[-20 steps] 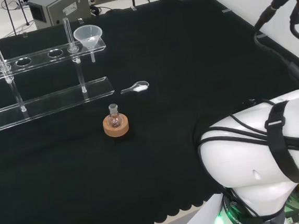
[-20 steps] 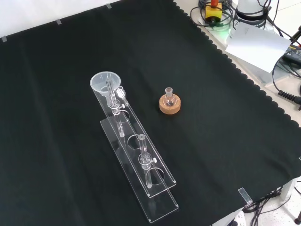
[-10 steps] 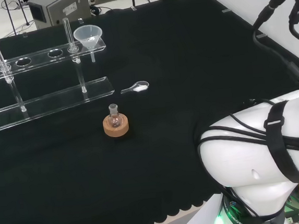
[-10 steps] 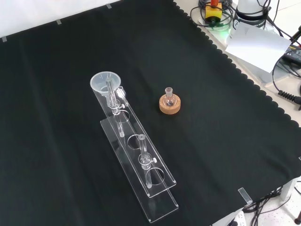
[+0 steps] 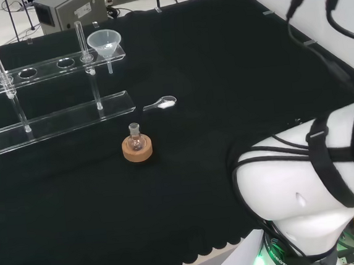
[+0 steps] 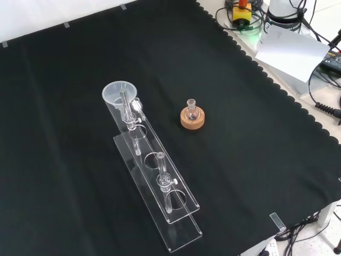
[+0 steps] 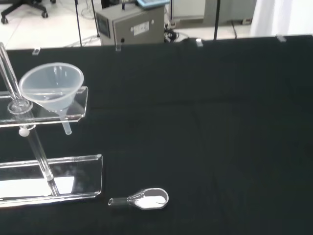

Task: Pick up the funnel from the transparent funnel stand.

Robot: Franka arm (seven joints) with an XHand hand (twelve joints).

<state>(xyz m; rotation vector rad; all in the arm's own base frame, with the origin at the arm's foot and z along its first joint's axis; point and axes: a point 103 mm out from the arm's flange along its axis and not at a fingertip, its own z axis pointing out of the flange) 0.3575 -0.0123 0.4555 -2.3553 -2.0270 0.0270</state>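
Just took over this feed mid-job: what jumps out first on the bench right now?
The funnel catches the eye first, seated in the end hole of the transparent funnel stand, left of centre in the head view. Nearer, a small flask sits upright on a cork ring, with a clear spoon holding white powder lying between them on the black cloth.

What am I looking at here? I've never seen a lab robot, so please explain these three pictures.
The big white shape in the view from behind is the robot arm's own body. A second camera looks down from the front, a third sits at the arm's wrist. On the black cloth stands a clear rack with a funnel sitting in its end hole. Nearby are a small flask on a cork ring and a little clear scoop. Nothing is being held yet.
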